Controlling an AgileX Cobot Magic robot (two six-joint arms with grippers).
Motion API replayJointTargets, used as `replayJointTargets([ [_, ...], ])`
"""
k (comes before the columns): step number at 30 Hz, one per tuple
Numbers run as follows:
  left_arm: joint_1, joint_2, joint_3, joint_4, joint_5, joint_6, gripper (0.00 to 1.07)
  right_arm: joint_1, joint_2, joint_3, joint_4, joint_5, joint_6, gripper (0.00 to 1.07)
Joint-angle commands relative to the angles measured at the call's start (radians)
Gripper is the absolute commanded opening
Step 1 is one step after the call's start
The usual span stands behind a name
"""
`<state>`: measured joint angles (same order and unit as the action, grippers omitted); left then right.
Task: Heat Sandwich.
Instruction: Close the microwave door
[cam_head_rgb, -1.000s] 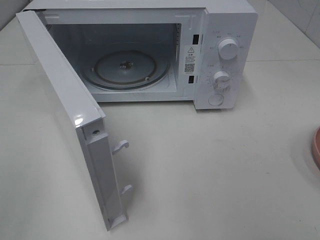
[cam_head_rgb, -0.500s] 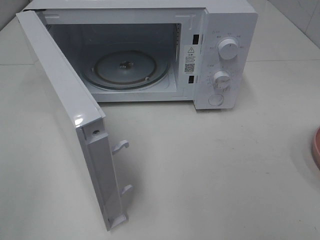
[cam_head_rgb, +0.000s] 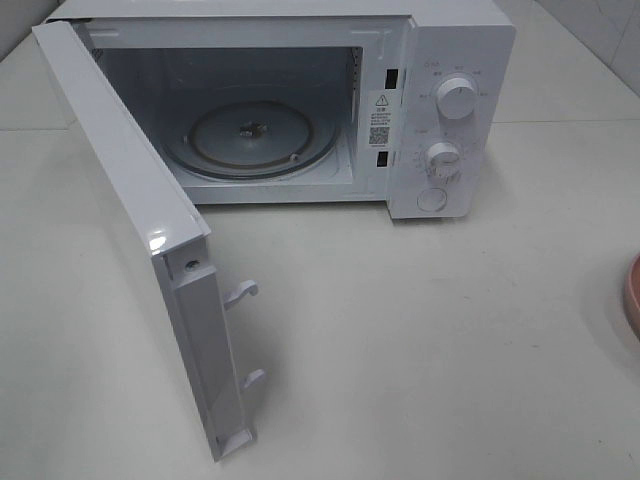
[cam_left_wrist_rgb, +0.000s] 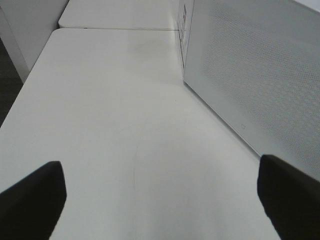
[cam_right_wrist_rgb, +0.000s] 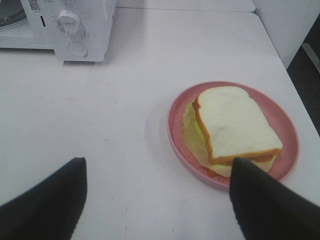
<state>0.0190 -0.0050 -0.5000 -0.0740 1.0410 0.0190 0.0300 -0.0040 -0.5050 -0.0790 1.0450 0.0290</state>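
The sandwich, white bread with an orange crust over pale yellow-green filling, lies on a round pink plate in the right wrist view. My right gripper is open and empty, just short of the plate, with its dark fingers wide apart. In the exterior high view only the plate's edge shows at the right border; the sandwich and both grippers are out of that view. My left gripper is open and empty above bare table beside the microwave door.
The white microwave stands at the back with its door swung wide open toward the front left. Its glass turntable holds nothing. The control panel with its knobs faces the plate side.
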Motion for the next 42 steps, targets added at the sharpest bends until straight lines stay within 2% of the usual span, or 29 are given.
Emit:
replayJointTargets([
  [1, 0.003, -0.026, 0.004, -0.004, -0.007, 0.001, 0.98, -0.008, -0.026, 0.0, -0.001, -0.006, -0.008, 0.76],
  [17, 0.003, -0.003, -0.005, -0.008, -0.017, 0.001, 0.97, -0.008, -0.026, 0.0, -0.001, -0.006, -0.008, 0.76],
  [21, 0.003, 0.074, -0.04, -0.012, -0.06, 0.003, 0.89, -0.008, -0.026, 0.0, -0.001, -0.006, -0.008, 0.76],
  [24, 0.003, 0.138, -0.042, -0.012, -0.104, 0.003, 0.8, -0.008, -0.026, 0.0, -0.001, -0.006, -0.008, 0.76],
  [25, 0.003, 0.177, -0.041, -0.012, -0.129, 0.002, 0.72, -0.008, -0.026, 0.0, -0.001, -0.006, -0.008, 0.76],
  [26, 0.003, 0.177, -0.041, -0.012, -0.129, 0.002, 0.72, -0.008, -0.026, 0.0, -0.001, -0.006, -0.008, 0.76],
  [28, 0.003, 0.216, -0.041, -0.013, -0.156, 0.002, 0.62, -0.008, -0.026, 0.0, -0.001, -0.006, -0.008, 0.76],
  [29, 0.003, 0.257, -0.041, -0.012, -0.182, 0.001, 0.5, -0.008, -0.026, 0.0, -0.001, -0.006, -0.008, 0.76],
  [30, 0.003, 0.257, -0.041, -0.012, -0.182, 0.001, 0.5, -0.008, -0.026, 0.0, -0.001, -0.006, -0.008, 0.76],
  [33, 0.003, 0.308, -0.04, -0.012, -0.233, 0.001, 0.35, -0.008, -0.026, 0.0, -0.001, -0.006, -0.008, 0.76],
  [34, 0.003, 0.344, -0.031, -0.012, -0.29, 0.001, 0.25, -0.008, -0.026, 0.0, -0.001, -0.006, -0.008, 0.76],
  [36, 0.003, 0.358, -0.023, -0.012, -0.315, 0.001, 0.2, -0.008, -0.026, 0.0, -0.001, -0.006, -0.008, 0.76],
  [37, 0.003, 0.376, -0.012, -0.012, -0.349, 0.001, 0.15, -0.008, -0.026, 0.0, -0.001, -0.006, -0.008, 0.76],
  [38, 0.003, 0.405, 0.011, -0.012, -0.403, 0.001, 0.05, -0.008, -0.026, 0.0, -0.001, -0.006, -0.008, 0.76],
  [39, 0.003, 0.405, 0.011, -0.012, -0.403, 0.001, 0.05, -0.008, -0.026, 0.0, -0.001, -0.006, -0.008, 0.76],
  [40, 0.003, 0.423, 0.024, -0.012, -0.434, 0.001, 0.0, -0.008, -0.026, 0.0, -0.001, -0.006, -0.008, 0.76],
  [42, 0.002, 0.468, 0.065, -0.012, -0.532, 0.002, 0.0, -0.008, -0.026, 0.0, -0.001, -0.006, -0.008, 0.76],
])
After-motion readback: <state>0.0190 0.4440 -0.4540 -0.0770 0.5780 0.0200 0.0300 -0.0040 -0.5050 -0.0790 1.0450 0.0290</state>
